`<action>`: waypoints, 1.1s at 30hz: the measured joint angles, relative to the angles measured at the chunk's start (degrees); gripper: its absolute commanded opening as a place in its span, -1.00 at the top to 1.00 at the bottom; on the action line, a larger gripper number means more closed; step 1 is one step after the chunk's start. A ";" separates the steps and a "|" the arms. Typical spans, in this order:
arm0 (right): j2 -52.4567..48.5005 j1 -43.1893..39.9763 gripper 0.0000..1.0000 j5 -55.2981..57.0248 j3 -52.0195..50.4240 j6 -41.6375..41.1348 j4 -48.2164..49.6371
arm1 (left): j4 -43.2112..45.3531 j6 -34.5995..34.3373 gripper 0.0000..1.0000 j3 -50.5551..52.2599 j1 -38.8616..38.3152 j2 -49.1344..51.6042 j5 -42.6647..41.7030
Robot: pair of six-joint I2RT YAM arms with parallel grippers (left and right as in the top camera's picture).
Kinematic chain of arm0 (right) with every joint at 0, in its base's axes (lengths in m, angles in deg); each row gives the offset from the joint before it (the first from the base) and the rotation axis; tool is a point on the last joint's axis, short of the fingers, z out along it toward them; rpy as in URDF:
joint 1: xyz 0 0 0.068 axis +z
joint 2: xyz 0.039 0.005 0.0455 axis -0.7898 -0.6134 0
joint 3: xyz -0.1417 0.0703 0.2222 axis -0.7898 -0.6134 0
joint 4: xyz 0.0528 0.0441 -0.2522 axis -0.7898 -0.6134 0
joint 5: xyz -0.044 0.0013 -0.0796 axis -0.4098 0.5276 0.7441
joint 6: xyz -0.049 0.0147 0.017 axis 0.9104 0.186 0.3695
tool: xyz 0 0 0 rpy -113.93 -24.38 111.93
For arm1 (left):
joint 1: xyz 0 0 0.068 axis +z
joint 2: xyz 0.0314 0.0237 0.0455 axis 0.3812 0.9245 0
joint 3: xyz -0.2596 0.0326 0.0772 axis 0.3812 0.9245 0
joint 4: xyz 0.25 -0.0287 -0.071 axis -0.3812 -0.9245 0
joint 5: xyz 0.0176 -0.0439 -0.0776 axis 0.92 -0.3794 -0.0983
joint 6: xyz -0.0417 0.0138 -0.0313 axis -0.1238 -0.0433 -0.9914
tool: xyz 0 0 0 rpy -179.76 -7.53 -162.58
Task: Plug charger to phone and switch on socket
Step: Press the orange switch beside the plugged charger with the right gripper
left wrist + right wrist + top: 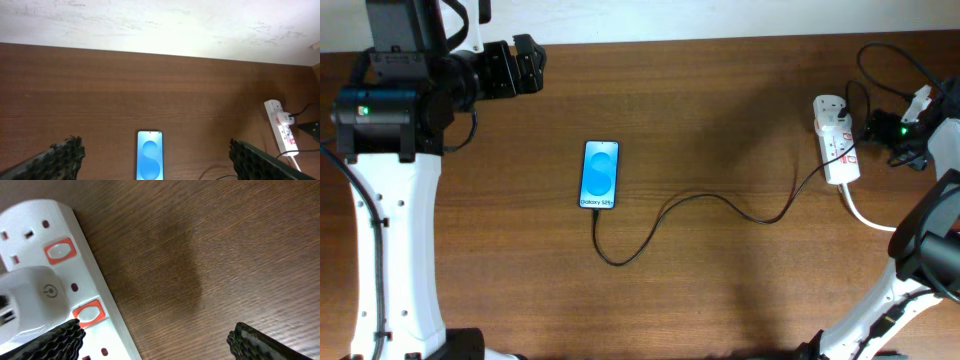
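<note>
**Switch still to press: mind the plug head**

Find the phone flat at mid-table, blue screen lit. Follow the charger from its near end in loose black curves to the socket by the right edge. Looks plugged in at the phone, though too small to be sure. Leaves, by that reading, only the switch.

Shows the right gripper spread wide and holding nothing, one finger over the socket's edge, just beside an orange switch. Shows the left gripper well away at the back corner, also wide and empty.

Could go wrong in a few ways:
- Could land on the plug head, which sits touching that switch, and loosen it instead.
- Could push the strip across the table rather than rock the switch, with nothing pinning it down.
- Could then drag the cable and tug the connector out of the phone.
- Cannot tell whether either switch is already on.

Expect hard, glossy white plastic on the socket, with rounded corners. Expect small, flat orange rockers with pale centres. Note a smooth, rounded plug head marked with a power symbol. Note a thin, limp, matte cable, a slim glass-faced phone, dark smooth wood grain, and knobbly black finger pads.
</note>
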 measured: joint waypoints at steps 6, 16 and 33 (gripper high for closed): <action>-2.89 0.68 -0.94 -0.68 0.00 -2.01 0.42 | 0.00 0.00 -0.98 0.00 0.00 0.00 -0.02; -2.93 1.46 -0.94 -0.57 0.02 -5.31 1.70 | 0.00 0.00 -0.98 0.00 0.00 0.00 0.00; -2.93 1.57 -0.93 -1.11 0.35 -6.91 -2.25 | 0.00 0.00 -0.98 0.00 0.00 0.00 -0.02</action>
